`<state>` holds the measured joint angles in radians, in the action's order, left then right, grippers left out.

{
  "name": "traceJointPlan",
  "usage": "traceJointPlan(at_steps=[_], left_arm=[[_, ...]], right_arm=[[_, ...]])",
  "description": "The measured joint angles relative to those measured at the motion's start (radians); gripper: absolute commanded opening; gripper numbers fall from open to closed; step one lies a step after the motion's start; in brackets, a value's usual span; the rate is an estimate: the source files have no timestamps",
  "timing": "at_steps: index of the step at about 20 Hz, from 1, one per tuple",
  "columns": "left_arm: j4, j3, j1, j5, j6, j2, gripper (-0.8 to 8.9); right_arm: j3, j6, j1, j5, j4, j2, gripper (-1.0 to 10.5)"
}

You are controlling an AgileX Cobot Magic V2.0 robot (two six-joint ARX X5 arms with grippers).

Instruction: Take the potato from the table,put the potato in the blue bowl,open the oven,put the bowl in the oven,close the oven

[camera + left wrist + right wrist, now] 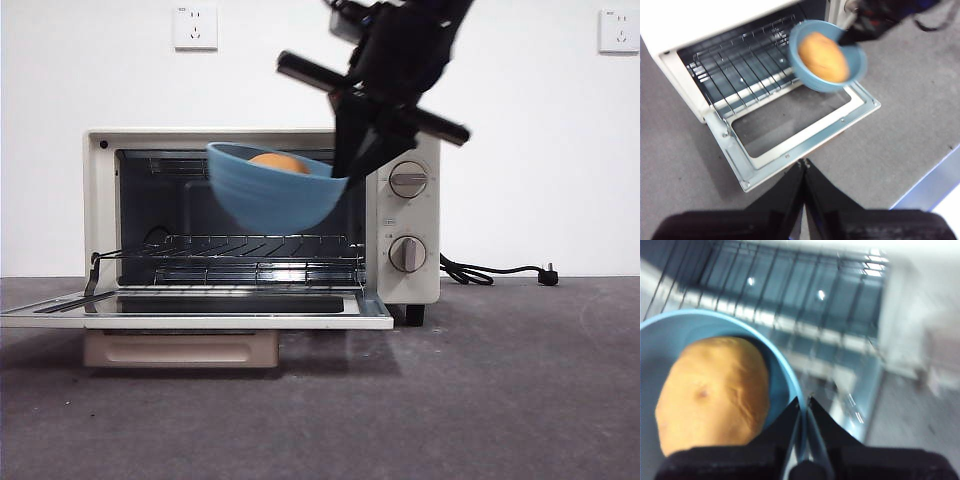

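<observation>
Bowl in transit to the open oven.
The right gripper (pixel 352 165), jaws clamped on the blue bowl's (pixel 272 196) rim, holds it and the potato (pixel 280 162) above the rack (pixel 250 246), before the oven (pixel 405 285) mouth; left gripper (pixel 803 163), jaws together, waits beyond the lowered door (pixel 200 312).

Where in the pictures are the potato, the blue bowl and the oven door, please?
potato (pixel 823 57), left wrist view, its top skin.
blue bowl (pixel 270 200), front view, its outer wall.
oven door (pixel 790 150), left wrist view, its open metal frame.
</observation>
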<state>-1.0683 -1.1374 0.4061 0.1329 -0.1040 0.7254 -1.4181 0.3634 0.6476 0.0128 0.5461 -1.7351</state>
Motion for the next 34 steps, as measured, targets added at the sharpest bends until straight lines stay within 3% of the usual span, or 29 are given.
traceJointPlan(at_steps=[5, 15, 20, 26, 30, 34], left_arm=[[-0.024, 0.0, 0.0, 0.0, 0.0, 0.0, -0.08], [-0.032, 0.0, 0.0, 0.0, 0.0, 0.0, -0.08], [-0.038, 0.0, 0.0, 0.0, 0.0, 0.0, -0.08], [-0.04, 0.0, 0.0, 0.0, 0.0, 0.0, -0.08], [-0.039, 0.0, 0.0, 0.0, 0.0, 0.001, -0.08], [0.032, 0.01, 0.0, 0.0, 0.001, 0.0, -0.08]], right_arm=[[-0.072, 0.028, -0.004, -0.049, -0.055, -0.101, -0.2], [-0.073, 0.064, -0.046, -0.118, -0.085, -0.12, -0.2], [-0.073, 0.066, -0.045, -0.117, -0.084, -0.121, 2.3], [-0.073, 0.068, -0.041, -0.114, -0.077, -0.116, 2.3], [-0.073, 0.056, -0.039, -0.114, -0.002, -0.01, 2.3], [-0.075, -0.012, -0.024, -0.115, 0.157, 0.156, 2.2]])
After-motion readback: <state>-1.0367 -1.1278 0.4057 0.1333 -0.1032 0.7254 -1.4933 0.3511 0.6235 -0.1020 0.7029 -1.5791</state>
